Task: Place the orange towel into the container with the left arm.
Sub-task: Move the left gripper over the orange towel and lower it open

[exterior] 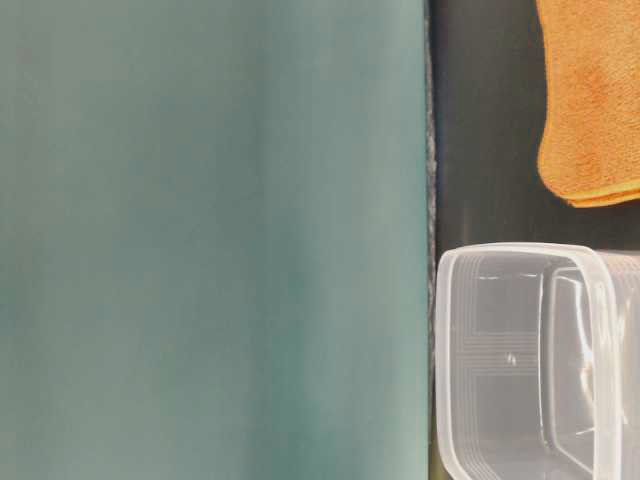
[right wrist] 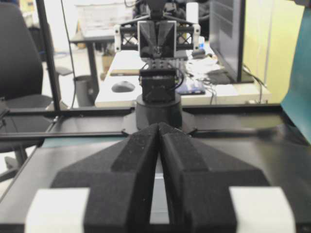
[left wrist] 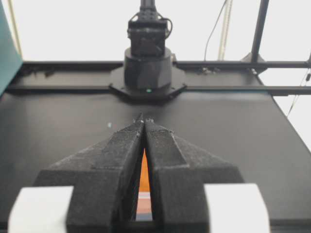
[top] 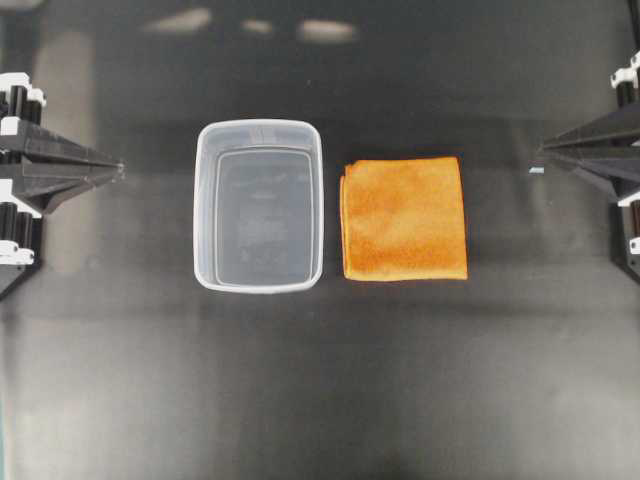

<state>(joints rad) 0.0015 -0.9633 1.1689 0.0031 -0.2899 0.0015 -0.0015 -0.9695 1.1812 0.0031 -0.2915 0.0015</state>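
Clenched on nothing, the left end effector (top: 118, 170) sits at the left edge of the overhead frame, fingers pressed together. Opposite, at the right edge, the right end effector (top: 540, 152) is likewise closed and empty. Between them on the black tabletop (top: 320, 380) stands the container (top: 205, 200), centre-left, holding nothing. Just beside its right wall lies the folded orange towel (top: 404, 218), flat, not touching it.

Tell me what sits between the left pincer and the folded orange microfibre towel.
The clear plastic rectangular tub sits between the left pincer and the folded orange microfibre towel, seen in the overhead view; it holds nothing.
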